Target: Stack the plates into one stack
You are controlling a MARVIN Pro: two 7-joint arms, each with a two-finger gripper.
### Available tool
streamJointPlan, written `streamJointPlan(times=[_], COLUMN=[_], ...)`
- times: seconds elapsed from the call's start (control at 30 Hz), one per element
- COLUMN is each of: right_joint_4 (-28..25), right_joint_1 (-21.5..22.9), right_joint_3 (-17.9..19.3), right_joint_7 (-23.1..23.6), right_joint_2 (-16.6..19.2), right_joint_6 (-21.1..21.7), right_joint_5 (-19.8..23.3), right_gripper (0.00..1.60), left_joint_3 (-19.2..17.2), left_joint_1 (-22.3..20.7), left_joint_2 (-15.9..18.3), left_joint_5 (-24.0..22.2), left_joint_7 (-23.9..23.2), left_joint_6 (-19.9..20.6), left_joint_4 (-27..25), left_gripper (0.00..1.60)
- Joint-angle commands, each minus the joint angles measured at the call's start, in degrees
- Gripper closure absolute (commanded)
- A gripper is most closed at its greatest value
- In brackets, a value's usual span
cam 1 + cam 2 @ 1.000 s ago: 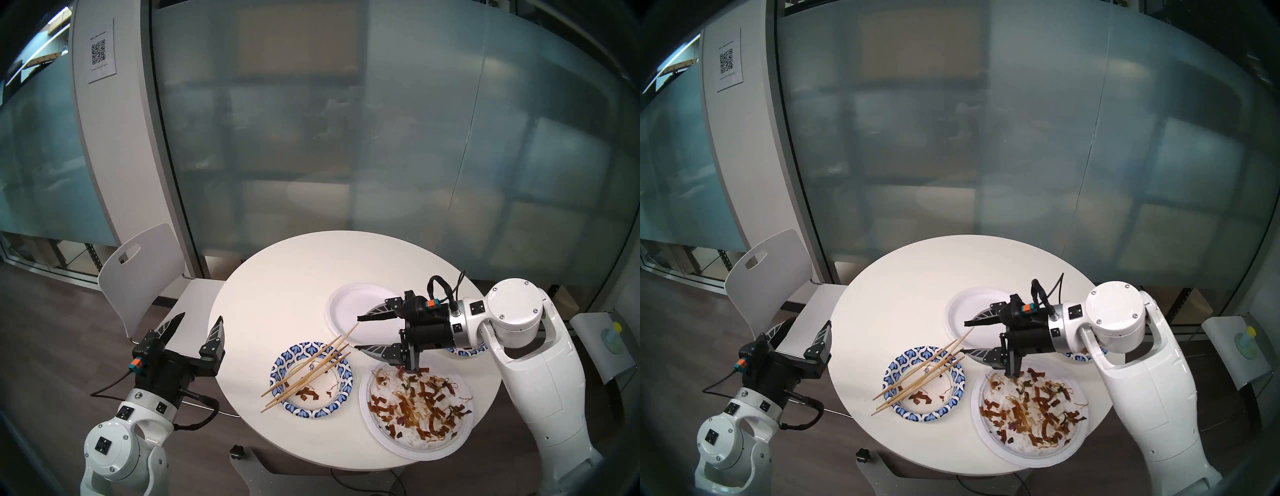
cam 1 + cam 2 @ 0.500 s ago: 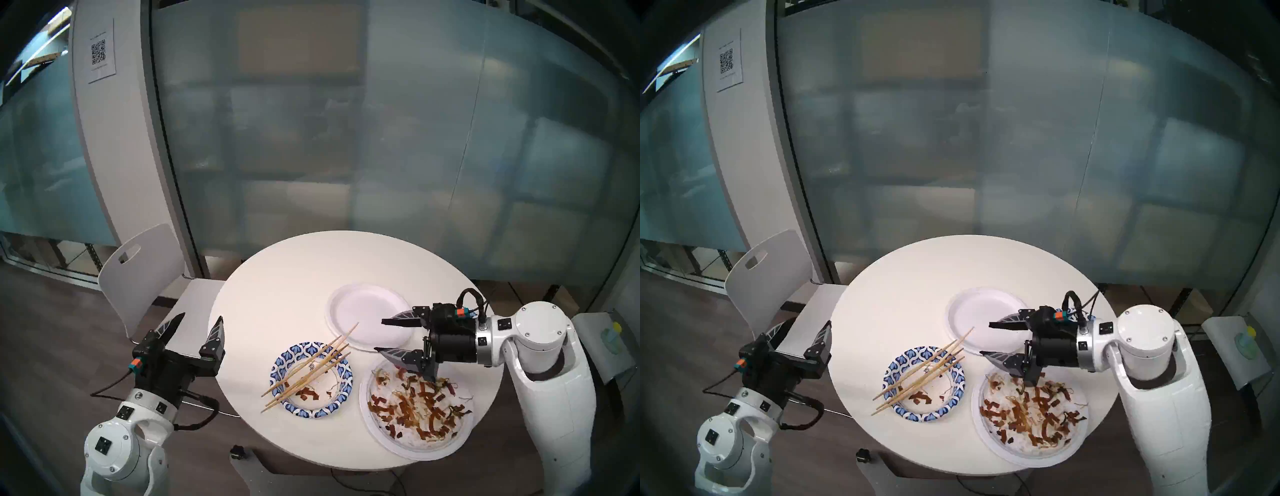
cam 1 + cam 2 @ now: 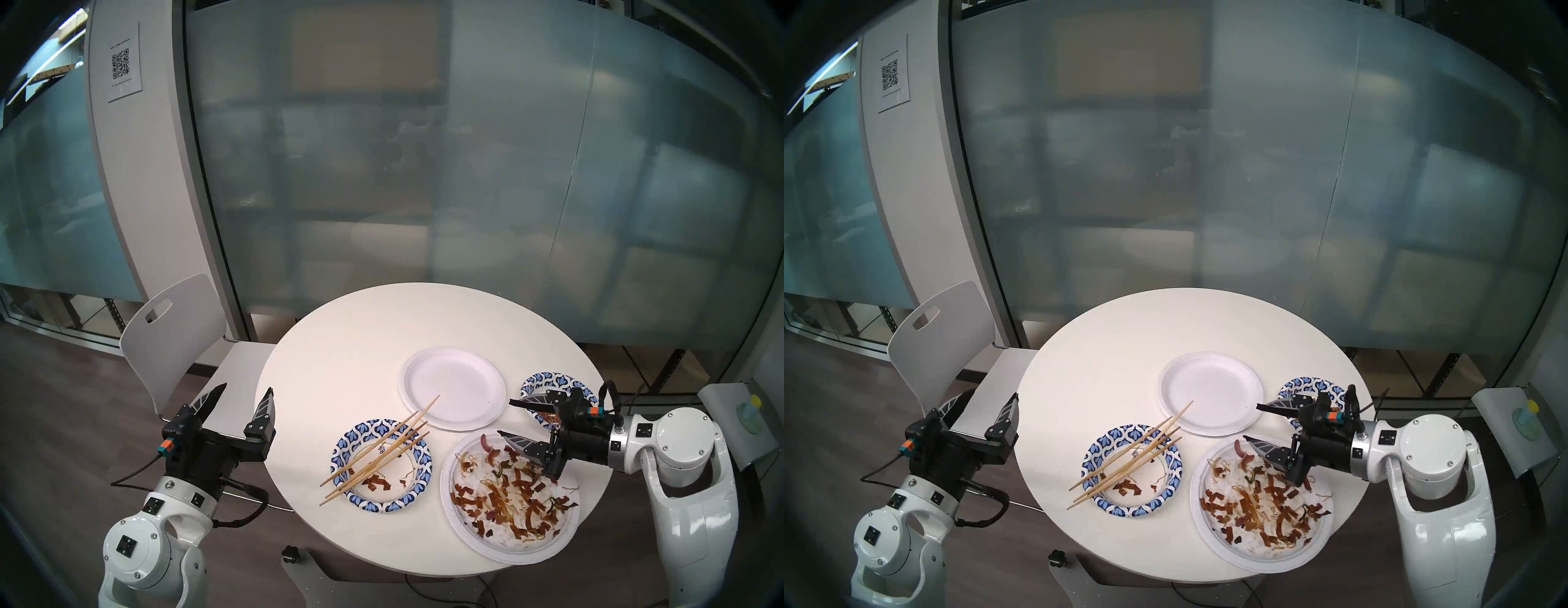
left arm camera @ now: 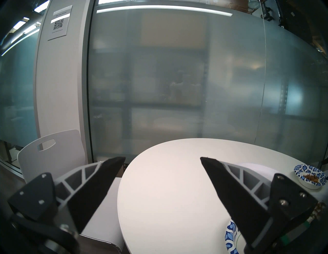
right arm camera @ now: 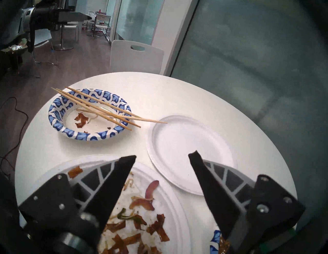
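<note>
Pulled back to frame right, right tool (image 3: 507, 418) wide and empty, left tool (image 3: 245, 391) wide too, leaving clean plate (image 3: 453, 387) exposed, nothing stacked yet.

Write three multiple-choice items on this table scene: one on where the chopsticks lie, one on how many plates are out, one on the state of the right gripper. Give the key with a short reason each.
1. Where do the chopsticks lie?
A. Across the near blue-patterned plate
B. On the chair
C. In the left gripper

2. How many plates are on the table?
A. Two
B. Four
C. Six

3. What is the state of the right gripper?
A. Shut on a plate
B. Shut on the chopsticks
C. Open, holding nothing

Key:
1 A: the sticks rest across its rim, their tips reaching toward the clean white plate.
2 B: two blue-patterned ones, the far one beside the right gripper, plus the clean white plate and the white plate with food scraps.
3 C: the right wrist view shows both fingers spread wide with nothing between them.
</note>
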Motion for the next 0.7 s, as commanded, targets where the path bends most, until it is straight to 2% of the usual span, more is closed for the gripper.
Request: streamJointPlan(times=[0.0,0.27,0.33,0.67], right_joint_4=[4.07,8.52,8.57,14.13], right_joint_1=[3.74,10.03,10.09,15.92], right_joint_3=[-1.39,-4.05,-4.30,-9.11], right_joint_7=[-0.81,-0.47,-0.90,0.93], right_joint_2=[2.79,4.83,5.55,8.55], right_joint_6=[-4.03,-4.07,-3.82,-5.03], right_joint_5=[-2.81,-4.54,-3.98,-9.12], right_gripper=[0.40,0.43,0.43,0.46], left_joint_3=[0.06,0.06,0.06,0.06], left_joint_1=[0.00,-0.04,-0.04,-0.02], left_joint_2=[0.15,0.15,0.15,0.15], left_joint_5=[0.14,0.11,0.11,0.12], left_joint_7=[-0.13,-0.14,-0.14,-0.14], left_joint_6=[-0.13,-0.16,-0.17,-0.16], left_joint_4=[-1.22,-1.16,-1.16,-1.19], left_gripper=[0.00,0.00,0.00,0.00])
